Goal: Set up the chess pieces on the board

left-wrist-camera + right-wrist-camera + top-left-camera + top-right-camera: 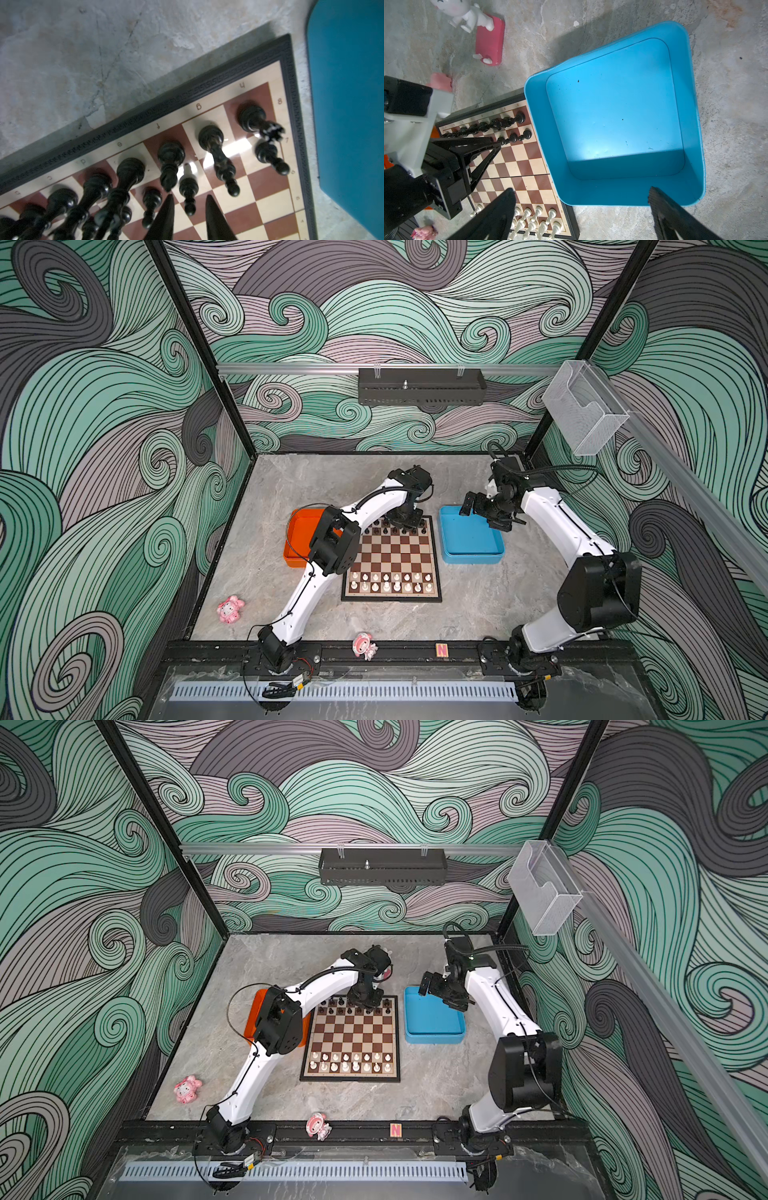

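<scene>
Black chess pieces (pixel 216 145) line the far edge of the board (pixel 395 549), whites the near edge, mid-bench (pixel 478 605); left tool (pixel 189 196) slightly parted around a black pawn (pixel 188 187), not gripping; right tool (pixel 581 189) wide above blue tray (pixel 691 104)

Glossy board (pixel 270 207), matt blue tray (pixel 612 114)

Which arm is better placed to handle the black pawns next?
Left. The left end effector straddles a black pawn on the board; the right end effector hangs open over the blue tray.

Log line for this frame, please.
left claw: open around black pawn on board | right claw: open, empty, over blue tray
</scene>
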Motion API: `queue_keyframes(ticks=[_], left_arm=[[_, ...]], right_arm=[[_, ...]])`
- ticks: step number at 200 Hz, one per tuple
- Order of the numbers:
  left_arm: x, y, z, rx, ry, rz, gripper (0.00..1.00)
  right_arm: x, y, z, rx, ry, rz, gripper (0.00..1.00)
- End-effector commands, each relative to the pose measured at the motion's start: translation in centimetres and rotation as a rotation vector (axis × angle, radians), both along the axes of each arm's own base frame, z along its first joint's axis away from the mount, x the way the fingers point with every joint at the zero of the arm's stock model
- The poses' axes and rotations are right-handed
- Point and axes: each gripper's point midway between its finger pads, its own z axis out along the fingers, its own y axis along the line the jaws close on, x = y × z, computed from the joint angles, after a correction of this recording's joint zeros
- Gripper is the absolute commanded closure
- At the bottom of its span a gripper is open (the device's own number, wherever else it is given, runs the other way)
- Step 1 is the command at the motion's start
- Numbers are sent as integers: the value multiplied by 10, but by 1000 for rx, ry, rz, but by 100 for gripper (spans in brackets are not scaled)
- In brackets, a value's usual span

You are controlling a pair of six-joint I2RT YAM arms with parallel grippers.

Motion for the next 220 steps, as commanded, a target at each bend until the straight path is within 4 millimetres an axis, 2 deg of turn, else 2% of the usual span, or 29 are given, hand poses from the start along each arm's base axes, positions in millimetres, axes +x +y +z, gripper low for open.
queue_keyframes(ticks=[1,36,71,85,109,138,141,144,171,200,220], left_arm=[[1,-4,53,-61,-73,-2,69],[1,-2,73,-75,-100,-4,67],[5,7,101,-70,-172,8,63],[9,16,114,-53,-214,22,54],[16,38,134,-28,-263,37,26],[29,86,158,-24,-291,129,16],[30,91,161,-27,-295,139,4],[32,97,162,-28,-297,151,2],[44,153,179,-83,-334,269,1],[54,225,186,-156,-396,428,1],[60,272,191,-222,-500,503,1]], right_arm=[[1,-3,14,5,-40,-11,0],[1,-2,18,11,-52,-14,0],[4,-3,24,9,-66,-13,0],[6,-2,29,9,-75,-10,0],[13,-5,35,7,-94,-23,0],[21,-14,47,8,-129,-50,0],[21,-15,48,5,-133,-49,0],[22,-16,50,3,-138,-51,0],[22,-31,59,-54,-177,-67,0],[22,-46,67,-142,-239,-84,0],[24,-58,68,-192,-295,-118,0]])
